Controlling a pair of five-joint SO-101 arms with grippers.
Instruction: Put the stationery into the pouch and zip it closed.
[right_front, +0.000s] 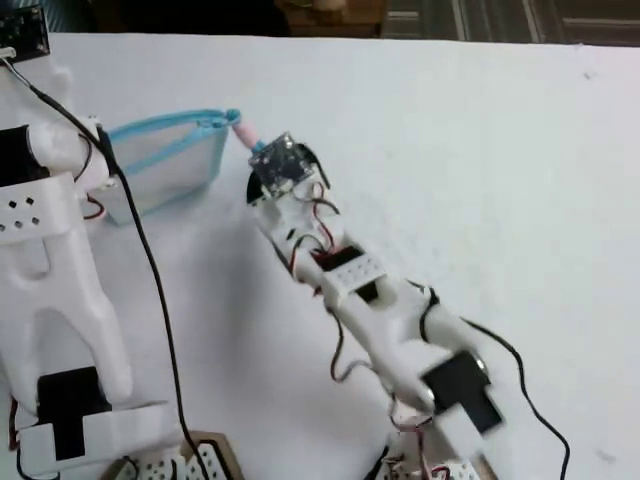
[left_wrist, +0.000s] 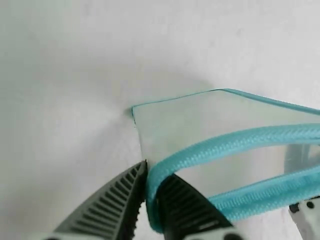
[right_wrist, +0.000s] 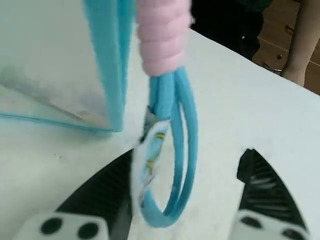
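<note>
Zipping step in hand, not yet done: clear pouch (right_front: 170, 170) lies at the far left of the white surface (right_front: 450, 150), its two blue zip tapes (left_wrist: 240, 141) standing apart, so the mouth is judged open; its contents cannot be made out through the clear wall. Left end effector (left_wrist: 151, 185) is pinched narrow on the pouch's zip-end corner. Right end effector (right_wrist: 200, 165) is spread wide, with the blue pull loop (right_wrist: 191, 135) and its pink sleeve (right_wrist: 162, 35) between the jaws, ungripped; left to do: grip the loop and draw the zip shut.
</note>
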